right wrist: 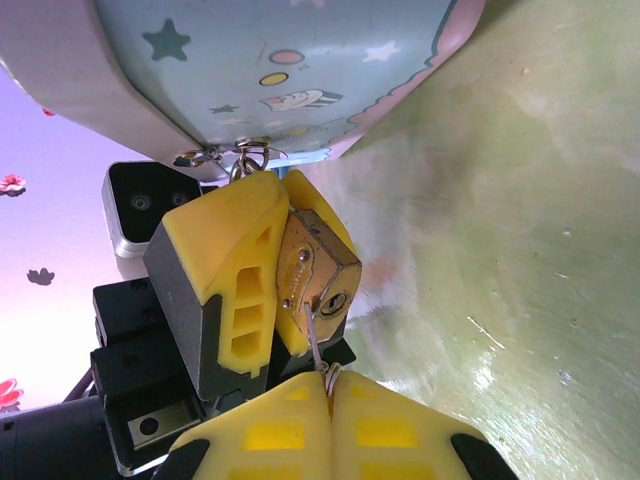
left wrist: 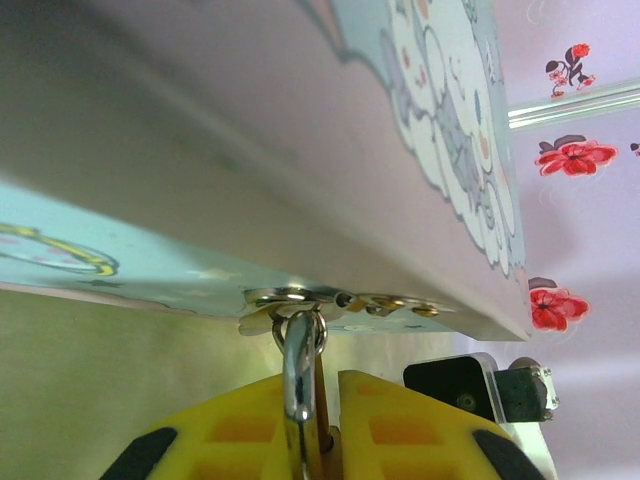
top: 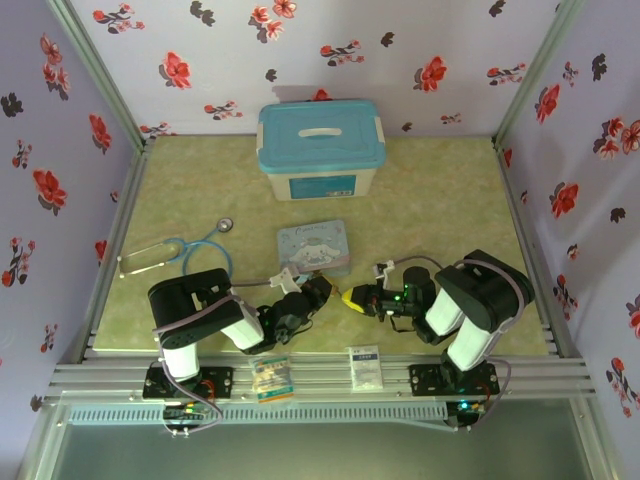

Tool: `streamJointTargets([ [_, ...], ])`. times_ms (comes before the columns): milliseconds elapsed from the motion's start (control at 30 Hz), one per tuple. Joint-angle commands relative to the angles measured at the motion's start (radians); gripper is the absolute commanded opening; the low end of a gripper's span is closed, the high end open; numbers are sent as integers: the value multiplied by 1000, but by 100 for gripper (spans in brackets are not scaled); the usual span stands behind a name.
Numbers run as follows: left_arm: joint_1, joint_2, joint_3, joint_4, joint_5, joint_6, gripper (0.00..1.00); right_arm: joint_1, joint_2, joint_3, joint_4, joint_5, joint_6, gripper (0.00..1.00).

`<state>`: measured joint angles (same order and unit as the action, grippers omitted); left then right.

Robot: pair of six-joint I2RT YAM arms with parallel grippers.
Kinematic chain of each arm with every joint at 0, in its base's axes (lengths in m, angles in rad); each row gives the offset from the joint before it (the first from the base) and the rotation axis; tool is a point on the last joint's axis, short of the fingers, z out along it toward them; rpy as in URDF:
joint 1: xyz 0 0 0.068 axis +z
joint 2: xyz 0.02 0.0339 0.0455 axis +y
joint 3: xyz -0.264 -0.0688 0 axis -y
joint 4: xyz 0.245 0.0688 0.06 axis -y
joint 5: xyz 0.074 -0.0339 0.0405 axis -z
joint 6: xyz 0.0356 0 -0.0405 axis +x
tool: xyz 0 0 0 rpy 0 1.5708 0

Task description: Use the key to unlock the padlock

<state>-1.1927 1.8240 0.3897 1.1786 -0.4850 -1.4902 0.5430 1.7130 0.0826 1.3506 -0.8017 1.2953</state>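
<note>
The brass padlock (right wrist: 312, 262) hangs by its silvery shackle (left wrist: 297, 372) from the ring on the cartoon tin's (top: 313, 247) clasp. My left gripper (left wrist: 330, 388) is shut on the padlock, its yellow fingers (right wrist: 228, 262) clamping the body on both sides. The keyhole (right wrist: 334, 300) faces my right gripper (right wrist: 330, 385), which is shut on the thin key (right wrist: 316, 342). The key's tip rests on the padlock's bottom face just left of the keyhole, not inside it. In the top view the left gripper (top: 318, 290) and right gripper (top: 352, 298) meet just in front of the tin.
A white box with a teal lid (top: 320, 148) stands at the back centre. A stethoscope (top: 180, 255) lies at the left. Two small packets (top: 272, 378) (top: 364, 365) sit on the front rail. Flowered walls close in three sides of the green mat (top: 440, 200).
</note>
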Motion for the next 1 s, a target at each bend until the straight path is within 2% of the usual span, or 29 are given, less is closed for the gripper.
streamJointTargets([
  [0, 5, -9, -12, 16, 23, -76, 0, 1, 14, 6, 35, -15, 4, 0],
  [967, 24, 3, -31, 63, 27, -109, 0, 34, 68, 12, 35, 19, -22, 0],
])
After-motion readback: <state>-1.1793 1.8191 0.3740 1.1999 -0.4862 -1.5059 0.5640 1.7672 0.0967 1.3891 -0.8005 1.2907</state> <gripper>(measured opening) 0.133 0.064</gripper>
